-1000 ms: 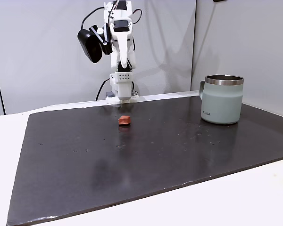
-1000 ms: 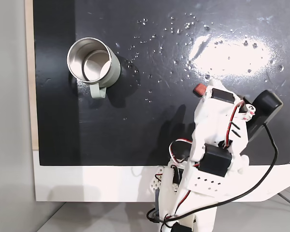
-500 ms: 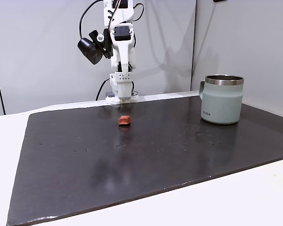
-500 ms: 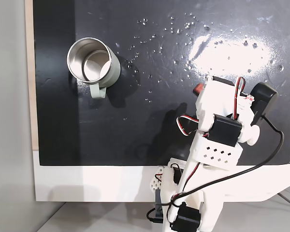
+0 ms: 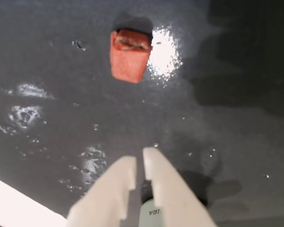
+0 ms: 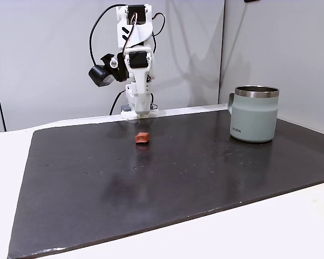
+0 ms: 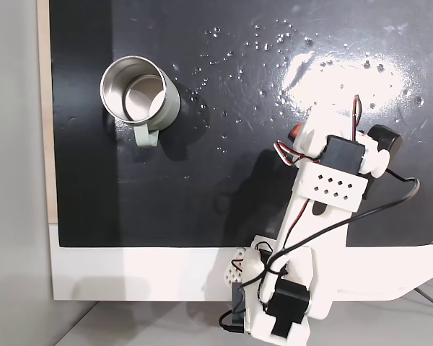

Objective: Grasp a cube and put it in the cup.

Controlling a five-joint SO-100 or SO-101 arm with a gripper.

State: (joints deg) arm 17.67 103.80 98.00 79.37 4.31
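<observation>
The cube [image 5: 129, 56] is a small reddish-brown block lying on the dark mat, ahead of my gripper [image 5: 138, 161] in the wrist view. A stretch of bare mat separates the fingertips from it. The two white fingers sit nearly together with only a thin slit and nothing between them. In both fixed views the cube [image 6: 142, 137] [image 7: 296, 132] rests out in front of the arm's base, partly covered by the arm from above. The cup [image 6: 254, 114] [image 7: 171, 107], a pale grey-green mug with a steel rim and side handle, stands upright far off to one side.
A black glossy mat [image 6: 151, 183] covers most of the white table, with wet-looking specks and glare. The white arm [image 6: 134, 48] stands folded at the mat's far edge, a black camera hanging at its side. Grey wall panels rise behind.
The arm has changed its fold: the upper link came down and the wrist with its black camera swung lower and toward the base. Cube and cup stayed put.
</observation>
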